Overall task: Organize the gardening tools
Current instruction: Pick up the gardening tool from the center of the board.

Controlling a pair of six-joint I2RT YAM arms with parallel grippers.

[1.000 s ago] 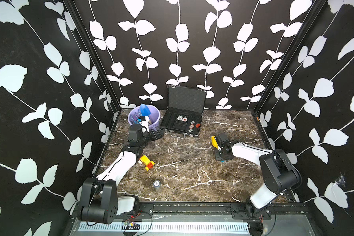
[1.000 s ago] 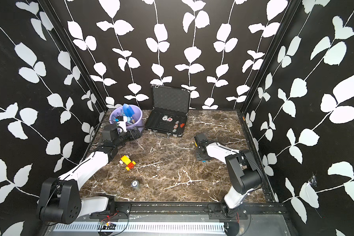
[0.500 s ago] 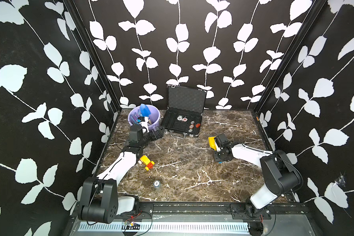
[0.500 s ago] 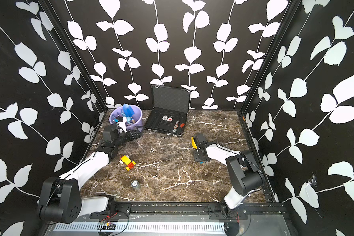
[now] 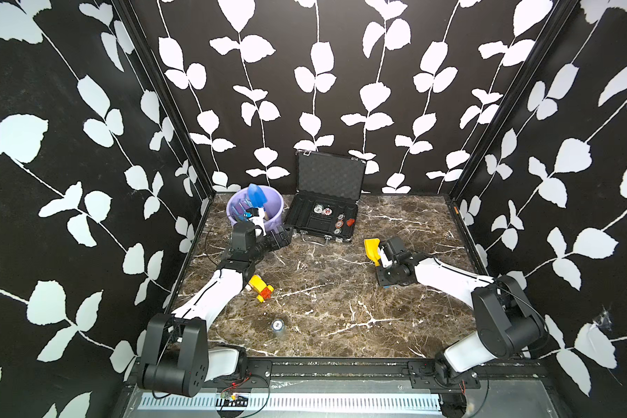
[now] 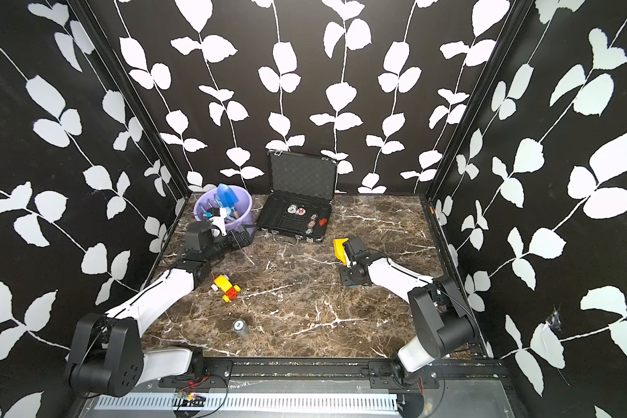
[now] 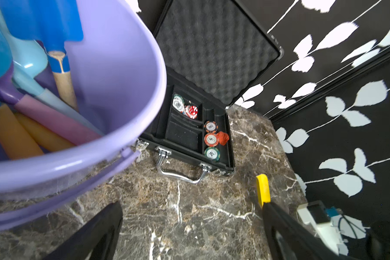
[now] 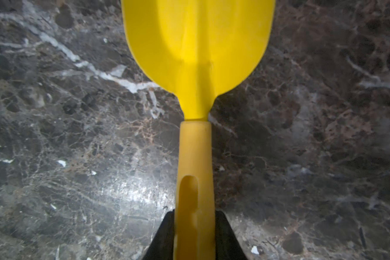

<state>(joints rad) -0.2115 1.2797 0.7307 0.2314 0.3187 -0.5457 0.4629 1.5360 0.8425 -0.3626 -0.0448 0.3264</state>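
Yellow trowel (image 5: 371, 248) sits right of centre in both top views, blade pointing left. Its handle is clamped between the black fingers (image 8: 164, 229) of the right gripper (image 8: 195, 222), over the bare marble top (image 5: 341, 307). Toward the purple bucket (image 5: 274, 202) of garden tools (image 7: 54, 121) at upper left stand the open black case (image 5: 330, 177) and the left gripper (image 7: 190, 213), its jaws spread wide and empty just beside the bucket. A yellow-and-red toy vehicle (image 5: 261, 287) lies lower left.

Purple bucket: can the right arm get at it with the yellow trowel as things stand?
Probably, from above. The right gripper is shut on the yellow trowel. The open left gripper sits before the purple bucket and the black case stands beside it, crowding a low approach.
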